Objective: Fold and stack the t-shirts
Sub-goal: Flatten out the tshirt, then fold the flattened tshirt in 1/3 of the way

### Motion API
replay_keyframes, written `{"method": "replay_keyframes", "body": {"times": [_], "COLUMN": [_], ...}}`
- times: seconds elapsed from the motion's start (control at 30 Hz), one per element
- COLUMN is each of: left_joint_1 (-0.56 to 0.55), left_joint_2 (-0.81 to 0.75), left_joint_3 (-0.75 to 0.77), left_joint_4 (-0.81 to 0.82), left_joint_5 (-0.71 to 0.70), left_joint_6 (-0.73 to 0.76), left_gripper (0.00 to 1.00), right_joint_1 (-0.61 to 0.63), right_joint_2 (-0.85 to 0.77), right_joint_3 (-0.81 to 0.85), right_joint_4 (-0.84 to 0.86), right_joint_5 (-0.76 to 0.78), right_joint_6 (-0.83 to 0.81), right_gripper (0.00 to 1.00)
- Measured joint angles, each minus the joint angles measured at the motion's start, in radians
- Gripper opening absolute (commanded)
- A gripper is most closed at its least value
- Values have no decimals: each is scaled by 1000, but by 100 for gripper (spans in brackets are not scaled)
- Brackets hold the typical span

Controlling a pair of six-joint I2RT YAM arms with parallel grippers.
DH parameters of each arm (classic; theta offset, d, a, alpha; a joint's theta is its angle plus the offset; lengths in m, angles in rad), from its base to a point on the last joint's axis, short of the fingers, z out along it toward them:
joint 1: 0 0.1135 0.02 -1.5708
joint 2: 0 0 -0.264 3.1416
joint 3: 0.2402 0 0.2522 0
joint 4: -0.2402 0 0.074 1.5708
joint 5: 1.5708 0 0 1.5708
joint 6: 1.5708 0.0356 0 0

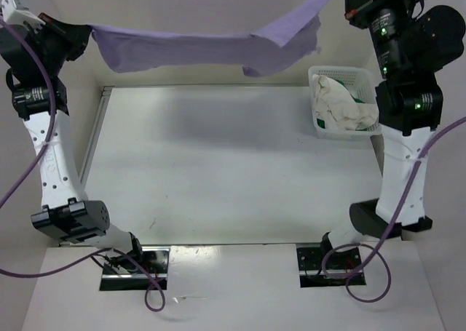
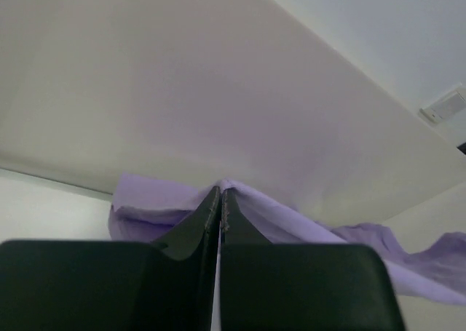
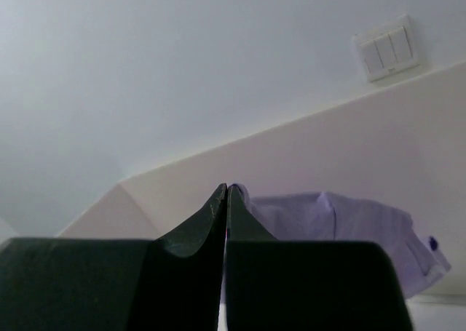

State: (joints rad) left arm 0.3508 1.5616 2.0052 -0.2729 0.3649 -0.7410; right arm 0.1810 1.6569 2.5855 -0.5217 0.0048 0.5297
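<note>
Left claw [image 2: 220, 193]: pinched tight on one end of the purple shirt [image 1: 211, 51]
Right claw [image 3: 226, 189]: pinched tight on the other end; the shirt hangs stretched between both claws
Done: nothing folded yet (no stack either)
Left to do: white shirt [image 1: 342, 105] and green shirt [image 1: 362, 97] wait in the basket [image 1: 318, 73], below the Right claw
In the way: maybe that basket

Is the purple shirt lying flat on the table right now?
No, the purple shirt hangs stretched in mid-air above the table, held up at both ends.

Right end effector [image 3: 226, 193] pinched closed on lavender t-shirt [image 3: 342, 229]; wall switch [image 3: 386, 49] above.
</note>
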Motion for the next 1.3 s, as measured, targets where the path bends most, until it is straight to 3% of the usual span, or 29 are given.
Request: {"method": "replay_keyframes", "body": {"times": [0.1,0.23,0.4,0.5,0.67,0.93,1.1,1.3], "left_joint_1": [-4,-4,-5,-5,-5,-5,-6,-8], "left_joint_2": [-85,-204,-251,-257,-354,-524,-556,-526], "left_joint_3": [-144,-460,-863,-1028,-1166,-1207,-1209,-1209], "left_joint_4": [64,142,198,184,124,-9,-89,-115], "left_joint_5": [-1,-1,0,-5,-21,-93,-122,-132], "left_joint_6": [6,12,32,46,85,144,164,163], "left_gripper": [0,0,0,0,0,0,0,0], "right_joint_1": [0,-6,-17,-19,-21,-20,-10,-9], "right_joint_2": [-144,-270,-274,-287,-470,-754,-861,-879], "right_joint_3": [-278,-777,-1392,-1606,-1707,-1792,-1838,-1837], "right_joint_4": [82,153,140,85,2,-108,-259,-298], "right_joint_5": [-1,5,-5,-29,-78,-201,-233,-244], "right_joint_6": [-3,-3,31,66,127,220,274,303], "right_gripper": [0,0,0,0,0,0,0,0]}}
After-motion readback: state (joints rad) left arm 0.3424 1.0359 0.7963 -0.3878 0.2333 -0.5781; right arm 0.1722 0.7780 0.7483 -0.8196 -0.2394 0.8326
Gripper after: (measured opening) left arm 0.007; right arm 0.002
